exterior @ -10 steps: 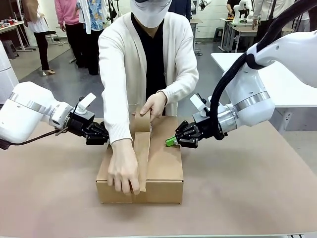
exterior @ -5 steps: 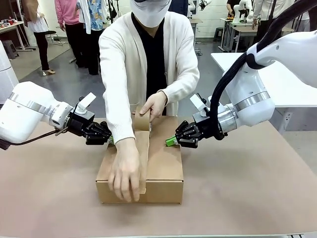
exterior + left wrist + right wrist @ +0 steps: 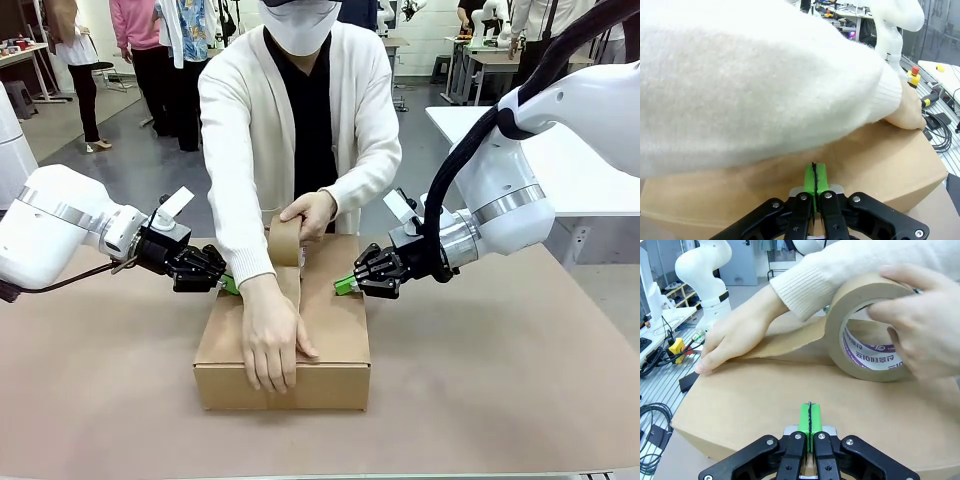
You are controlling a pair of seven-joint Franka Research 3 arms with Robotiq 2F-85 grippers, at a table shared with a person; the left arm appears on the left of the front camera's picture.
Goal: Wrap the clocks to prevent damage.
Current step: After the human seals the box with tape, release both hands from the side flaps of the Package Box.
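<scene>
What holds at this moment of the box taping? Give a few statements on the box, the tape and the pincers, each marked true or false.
1. The cardboard box is closed. True.
2. Both pincers stand wide open. False: the left pincer and the right pincer are shut, green pads together.
3. One hand of the person holds the roll of tape over the box's far side. True.
4. The right pincer grips the roll of tape. False: it holds nothing and points at the box's side.
5. The person's other hand presses down at the box's near edge. True.
</scene>
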